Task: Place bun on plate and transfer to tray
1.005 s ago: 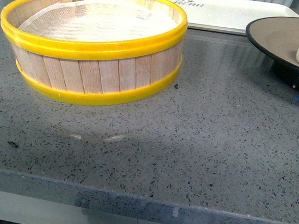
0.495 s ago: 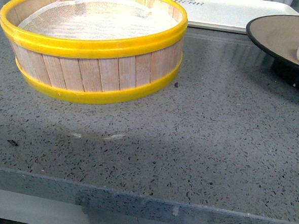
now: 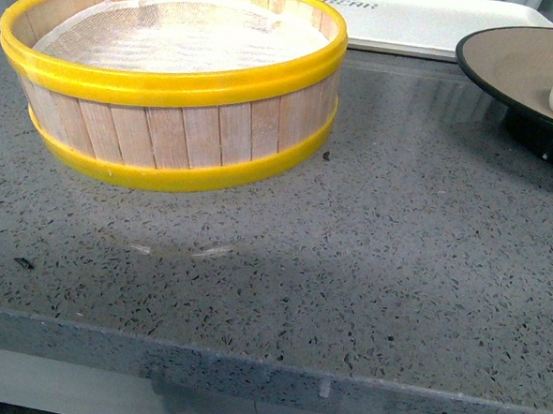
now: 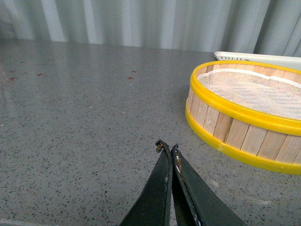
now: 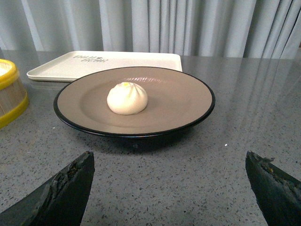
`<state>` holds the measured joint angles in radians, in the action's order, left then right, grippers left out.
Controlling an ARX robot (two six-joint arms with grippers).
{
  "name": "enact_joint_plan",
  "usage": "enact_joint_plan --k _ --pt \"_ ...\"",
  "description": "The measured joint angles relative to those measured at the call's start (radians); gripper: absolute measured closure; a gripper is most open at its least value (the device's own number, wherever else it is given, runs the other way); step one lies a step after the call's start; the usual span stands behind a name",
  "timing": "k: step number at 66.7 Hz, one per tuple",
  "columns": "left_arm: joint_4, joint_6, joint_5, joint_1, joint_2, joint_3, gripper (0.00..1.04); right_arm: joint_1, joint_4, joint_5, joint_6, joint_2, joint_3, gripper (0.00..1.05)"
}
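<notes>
1. On the grey-brown inside of the plate (image 5: pixel 178 101) sits the bun (image 5: pixel 127 98), pleats up, near the middle.
2. Behind the plate lies the white tray (image 5: pixel 141 63); whether the two touch is hard to tell from this angle.
3. Facing the plate, the right gripper (image 5: pixel 169 160) hangs low over the countertop (image 3: pixel 348 268), fingers spread wide, holding nothing.
4. Further left stands the yellow-rimmed steamer basket (image 3: pixel 169 125).
5. Beside the basket, the left gripper (image 4: pixel 168 147) has its fingers pressed together, empty.
</notes>
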<state>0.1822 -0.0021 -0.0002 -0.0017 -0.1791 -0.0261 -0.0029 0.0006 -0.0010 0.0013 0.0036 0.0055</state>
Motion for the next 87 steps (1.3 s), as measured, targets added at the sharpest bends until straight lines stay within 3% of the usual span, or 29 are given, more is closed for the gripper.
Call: enact_joint_plan --k 9,30,44,61,65,68,71,76,81,87 --pt "-0.168 0.000 0.000 0.000 0.135 0.000 1.01 0.000 0.000 0.000 0.000 0.000 0.000 0.09" --pt "-0.182 -0.001 0.000 0.000 0.175 0.000 1.00 0.000 0.000 0.000 0.000 0.000 0.000 0.09" --pt "-0.182 0.000 0.000 0.000 0.175 0.000 0.59 0.000 0.000 0.000 0.000 0.000 0.000 0.09" --pt "-0.182 0.000 0.000 0.000 0.175 0.000 0.18 0.003 0.004 0.013 -0.012 0.000 -0.001 0.09" --pt "-0.182 0.000 0.000 0.000 0.175 0.000 0.08 0.019 0.138 0.140 -0.143 0.041 -0.002 0.09" --pt "-0.182 0.000 -0.001 0.000 0.175 0.000 0.05 0.003 0.265 0.163 -0.248 0.100 -0.002 0.09" --pt "-0.182 0.000 0.000 0.000 0.175 0.000 0.07 -0.045 0.414 0.132 -0.363 0.203 0.000 0.09" --pt "-0.182 0.000 0.000 0.000 0.175 0.000 0.07 -0.129 0.579 0.053 -0.421 0.367 0.022 0.09" --pt "-0.182 0.000 0.000 0.000 0.175 0.000 0.07 -0.233 0.704 -0.039 -0.399 0.551 0.091 0.09" --pt "-0.182 0.000 0.000 0.000 0.175 0.000 0.07 -0.351 0.726 -0.127 -0.289 0.735 0.200 0.09"
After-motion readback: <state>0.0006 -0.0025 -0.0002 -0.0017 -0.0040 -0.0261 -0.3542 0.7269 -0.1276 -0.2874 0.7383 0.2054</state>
